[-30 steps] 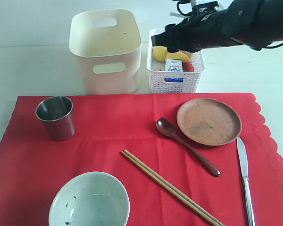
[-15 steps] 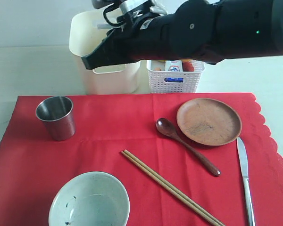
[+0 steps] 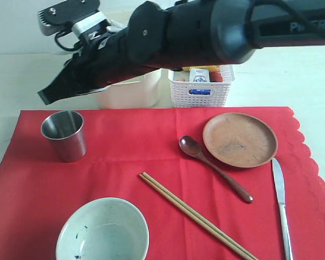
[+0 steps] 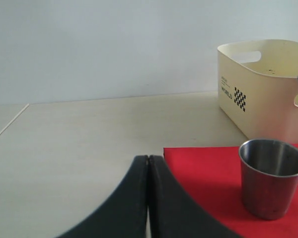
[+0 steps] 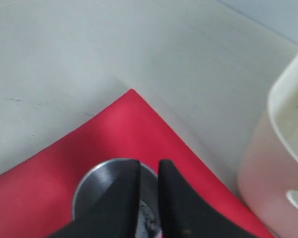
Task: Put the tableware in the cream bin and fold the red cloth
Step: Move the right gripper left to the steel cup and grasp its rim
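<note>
My right gripper (image 3: pixel 46 96) reaches across from the right and hangs just above the steel cup (image 3: pixel 65 135) at the far left of the red cloth (image 3: pixel 130 157). In the right wrist view its jaws (image 5: pixel 149 162) stand slightly open over the cup's mouth (image 5: pixel 97 186), holding nothing. The arm hides most of the cream bin (image 3: pixel 129 95). On the cloth lie the pale bowl (image 3: pixel 103 230), brown plate (image 3: pixel 239 139), wooden spoon (image 3: pixel 214 168), chopsticks (image 3: pixel 197 216) and knife (image 3: pixel 280 200). My left gripper (image 4: pixel 148 157) is shut and empty, held well above the table near the cloth's corner, with the cup (image 4: pixel 272 178) and the bin (image 4: pixel 263 99) off to one side.
A white lattice basket (image 3: pixel 200 92) holding a milk carton (image 3: pixel 199 76) and food stands right of the cream bin, behind the cloth. Bare pale table (image 3: pixel 21 81) lies left of and behind the cloth.
The right arm has swung from above the white basket leftward across the cream bin, and its gripper now hangs over the steel cup. Nothing on the cloth has moved.
</note>
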Controlling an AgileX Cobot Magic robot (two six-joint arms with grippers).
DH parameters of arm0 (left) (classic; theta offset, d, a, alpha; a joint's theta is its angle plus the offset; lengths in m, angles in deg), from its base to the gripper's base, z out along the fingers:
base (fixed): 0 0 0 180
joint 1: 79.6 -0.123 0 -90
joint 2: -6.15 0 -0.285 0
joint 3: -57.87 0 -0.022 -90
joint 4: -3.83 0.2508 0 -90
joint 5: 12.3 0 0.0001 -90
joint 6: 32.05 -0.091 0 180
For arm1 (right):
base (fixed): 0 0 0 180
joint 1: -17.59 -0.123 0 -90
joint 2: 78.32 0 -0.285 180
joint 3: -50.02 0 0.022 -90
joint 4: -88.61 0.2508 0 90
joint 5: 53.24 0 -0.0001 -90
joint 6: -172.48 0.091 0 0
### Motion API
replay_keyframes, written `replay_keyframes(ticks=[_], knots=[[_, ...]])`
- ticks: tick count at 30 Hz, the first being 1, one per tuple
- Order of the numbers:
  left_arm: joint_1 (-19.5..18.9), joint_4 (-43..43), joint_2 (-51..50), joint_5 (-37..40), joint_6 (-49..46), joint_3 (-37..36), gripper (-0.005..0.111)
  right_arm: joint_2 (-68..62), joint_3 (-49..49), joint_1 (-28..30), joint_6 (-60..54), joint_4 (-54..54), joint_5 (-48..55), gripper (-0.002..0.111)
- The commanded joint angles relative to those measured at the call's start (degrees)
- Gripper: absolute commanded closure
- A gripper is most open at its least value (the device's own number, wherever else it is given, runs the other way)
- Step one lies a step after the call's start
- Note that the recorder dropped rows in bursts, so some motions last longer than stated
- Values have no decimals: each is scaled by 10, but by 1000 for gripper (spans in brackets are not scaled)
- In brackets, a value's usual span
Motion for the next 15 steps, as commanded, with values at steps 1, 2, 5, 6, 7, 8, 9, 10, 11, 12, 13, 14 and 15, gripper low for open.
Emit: replay_keyframes(ticks=[1,2,5,6,7,8,9,10,11,12,13,14,15], knots=[[-1,2,4,-4,3,0,107,-32,-41,-25,0,-5,11,71],[-1,2,4,-4,3,0,107,-38,-49,-30,0,-11,12,62],[-1,2,4,-4,3,0,107,-53,-68,-40,0,-45,20,41],[-1,2,4,-4,3,0,107,-57,-73,-40,0,-50,27,34],[-1,2,4,-4,3,0,107,-60,-78,-40,0,-49,33,30],[-1,2,4,-4,3,0,107,-61,-84,-40,0,-49,41,26],[-1,2,4,-4,3,0,107,-65,-91,-40,0,-62,50,20],[-1,2,4,-4,3,0,107,-65,-94,-40,0,-71,52,18],[-1,2,4,-4,3,0,107,-66,-97,-40,0,-80,55,15],[-1,2,4,-4,3,0,107,-67,-97,-40,0,-82,55,14],[-1,2,4,-4,3,0,107,-70,-97,-39,0,-82,51,12],[-1,2,4,-4,3,0,107,-73,-97,-39,0,-82,46,10],[-1,2,4,-4,3,0,107,-79,-97,-37,0,-83,40,6]])
